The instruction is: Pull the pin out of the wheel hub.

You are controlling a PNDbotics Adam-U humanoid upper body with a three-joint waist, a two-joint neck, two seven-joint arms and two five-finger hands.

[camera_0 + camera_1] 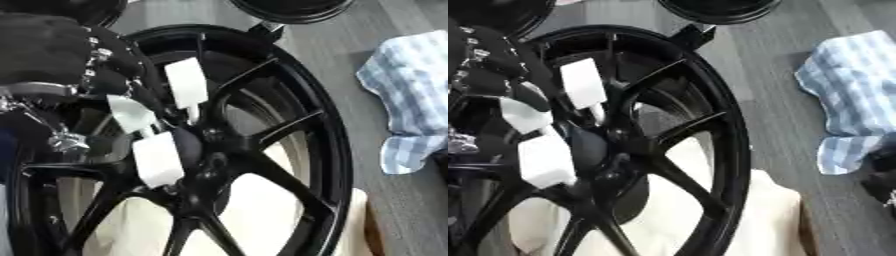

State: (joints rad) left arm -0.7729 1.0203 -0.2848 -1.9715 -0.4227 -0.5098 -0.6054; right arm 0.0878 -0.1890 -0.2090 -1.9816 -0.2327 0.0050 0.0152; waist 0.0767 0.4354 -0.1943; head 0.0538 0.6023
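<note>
A large black spoked wheel [331, 131] lies on a pale cushion and fills most of both views. Its hub [210, 161] sits at centre-left. My left hand [52, 55], black with silvery joints, reaches in from the upper left. Its fingers are spread and fairly straight over the hub area, where three white pegs stand around the hub. A thin pale piece [191, 114] shows just under the upper peg; I cannot tell whether it is the pin. A bit of my right hand shows at the right edge of the right eye view.
A blue-and-white checked cloth [411, 85] lies on the grey floor to the right. Another black rim [293, 10] stands at the top edge. The beige cushion [772, 210] sticks out under the wheel's lower right. The dark shape [881, 182] at the right edge is my right hand.
</note>
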